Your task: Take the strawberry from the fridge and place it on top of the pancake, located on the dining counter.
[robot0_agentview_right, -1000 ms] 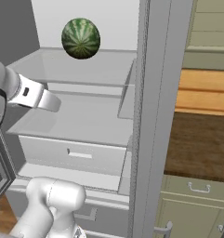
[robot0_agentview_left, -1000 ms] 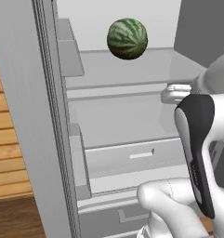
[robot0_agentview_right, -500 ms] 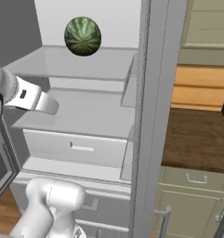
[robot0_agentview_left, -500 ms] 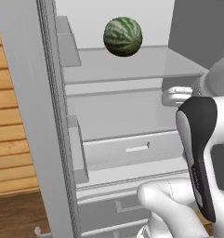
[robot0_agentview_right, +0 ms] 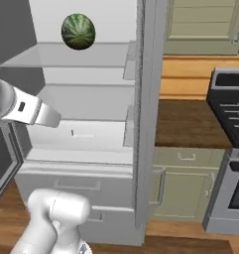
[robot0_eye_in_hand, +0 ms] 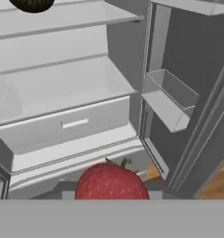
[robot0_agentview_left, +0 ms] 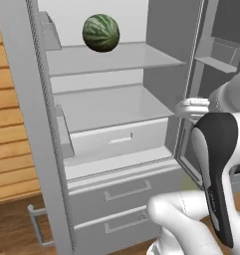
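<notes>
The strawberry (robot0_eye_in_hand: pixel 111 183) is red and speckled with a small green stalk, and it sits right at the bottom of the hand view, in front of the fridge. My gripper (robot0_agentview_left: pixel 181 107) is shut on it, and the fruit covers the fingertips. The fridge (robot0_agentview_left: pixel 106 107) stands open, showing pale shelves and a white drawer (robot0_eye_in_hand: pixel 62 125). In the right base view my hand (robot0_agentview_right: pixel 44 115) hovers before the fridge's (robot0_agentview_right: pixel 91 99) middle shelf. The pancake and the dining counter are out of view.
A striped green watermelon (robot0_agentview_left: pixel 100 32) (robot0_agentview_right: pixel 78 31) rests on the upper shelf. The open right door (robot0_eye_in_hand: pixel 178 97) with its bins stands close to my hand. A dark counter (robot0_agentview_right: pixel 190 124), green-grey cabinets (robot0_agentview_right: pixel 183 183) and a stove (robot0_agentview_right: pixel 230 124) lie right of the fridge.
Both base views have shifted, so the base has moved and the fridge now sits further left in them. The stove has come into the right base view. The grip is unchanged.
</notes>
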Available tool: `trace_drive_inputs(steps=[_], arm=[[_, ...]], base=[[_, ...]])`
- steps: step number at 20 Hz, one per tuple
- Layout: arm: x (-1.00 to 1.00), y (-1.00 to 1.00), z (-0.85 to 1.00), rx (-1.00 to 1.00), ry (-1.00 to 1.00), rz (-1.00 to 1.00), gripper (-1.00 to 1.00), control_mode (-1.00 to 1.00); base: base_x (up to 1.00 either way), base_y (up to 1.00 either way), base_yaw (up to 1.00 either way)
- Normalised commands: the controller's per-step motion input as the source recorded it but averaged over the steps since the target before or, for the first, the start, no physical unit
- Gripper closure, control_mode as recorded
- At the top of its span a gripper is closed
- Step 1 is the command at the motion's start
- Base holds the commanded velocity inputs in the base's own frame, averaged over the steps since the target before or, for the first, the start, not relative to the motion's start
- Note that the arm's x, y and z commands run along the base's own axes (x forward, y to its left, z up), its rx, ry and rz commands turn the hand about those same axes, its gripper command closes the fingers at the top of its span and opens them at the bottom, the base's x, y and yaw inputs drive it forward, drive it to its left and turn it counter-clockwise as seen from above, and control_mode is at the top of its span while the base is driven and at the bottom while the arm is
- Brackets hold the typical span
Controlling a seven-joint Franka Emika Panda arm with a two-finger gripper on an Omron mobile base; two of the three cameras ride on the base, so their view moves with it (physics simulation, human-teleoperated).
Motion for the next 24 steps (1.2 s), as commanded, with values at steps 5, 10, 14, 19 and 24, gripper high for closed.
trace_drive_inputs(steps=[5, 10, 14, 19, 24], arm=[[0.0, 0.0, 0.0, 0.0, 0.0, 0.0, 1.0, 1.0], [0.0, 0.0, 0.0, 0.0, 0.0, 0.0, 1.0, 1.0], [0.0, 0.0, 0.0, 0.0, 0.0, 0.0, 1.0, 1.0], [0.0, 0.0, 0.0, 0.0, 0.0, 0.0, 1.0, 1.0], [0.0, 0.0, 0.0, 0.0, 0.0, 0.0, 1.0, 1.0]], base=[[-0.26, 0.4, -0.54], [-0.01, 0.61, -0.53], [0.0, 0.62, -0.56], [-0.26, 0.63, -0.58], [-0.34, 0.52, -0.52]])
